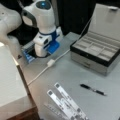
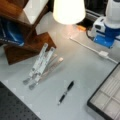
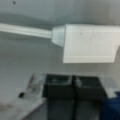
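My gripper (image 3: 73, 86) fills the bottom of the wrist view with its two dark fingers (image 3: 58, 87) pressed together and nothing between them. Just beyond the tips lies a white inline box (image 3: 88, 43) on a white cable (image 3: 25, 30), resting on the grey table. In a front view the arm's white and blue wrist hangs low at the table's far left, with the gripper (image 1: 41, 53) a short way from the white box (image 1: 50, 62). In a front view the same box (image 2: 103, 53) lies below the blue wrist part (image 2: 105, 40).
An open grey jewellery box (image 1: 100, 52) (image 2: 107, 97) stands to one side. A black pen (image 1: 92, 89) (image 2: 66, 92) and folded metal bars (image 1: 65, 102) (image 2: 40, 65) lie on the table. A lit lamp shade (image 2: 68, 10) and a wooden shelf (image 2: 25, 37) sit at the edge.
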